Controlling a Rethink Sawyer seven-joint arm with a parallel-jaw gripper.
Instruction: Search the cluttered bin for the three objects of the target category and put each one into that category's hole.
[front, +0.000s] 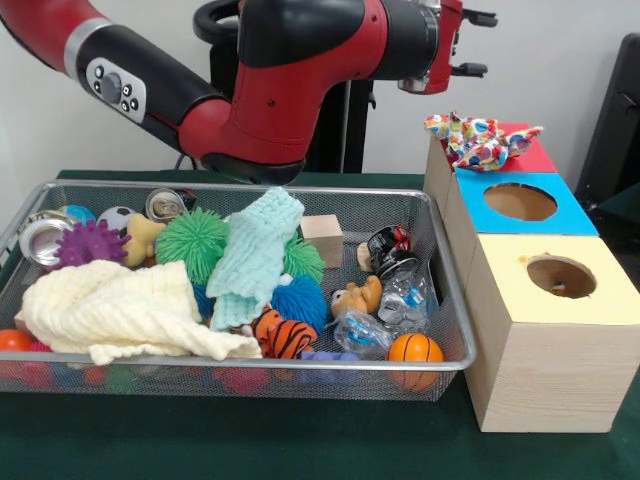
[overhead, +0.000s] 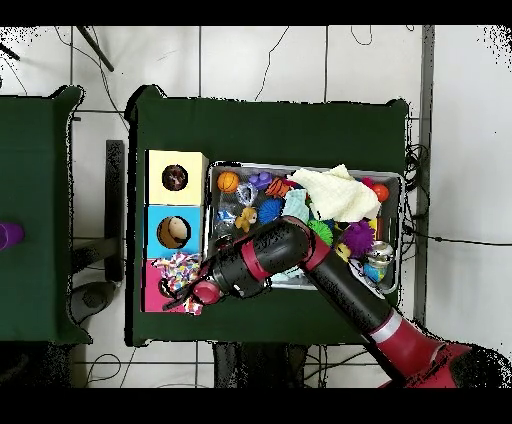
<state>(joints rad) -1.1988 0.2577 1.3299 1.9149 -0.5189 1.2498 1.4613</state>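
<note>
The wire-mesh bin (front: 250, 362) is full of clutter; it also shows in the overhead view (overhead: 300, 167). No spotted bundle shows inside it. A heap of whitish fabric with red, blue and yellow spots (front: 480, 140) lies on the red-topped box, also seen from overhead (overhead: 178, 270). My gripper (front: 440, 70) hangs just above and to the left of that heap; overhead, the gripper (overhead: 203, 291) is beside it. The yellow-topped box's round hole (front: 560, 276) (overhead: 175, 178) is nearest the camera, with a small pale thing showing inside.
The blue-topped box (front: 520, 203) stands between the red-topped box (front: 535, 158) and the yellow one. In the bin lie a cream cloth (front: 110, 310), a mint cloth (front: 255, 255), a tiger-striped plush (front: 280, 335), spiky balls (front: 190, 240), an orange ball (front: 414, 349) and a wooden block (front: 322, 238).
</note>
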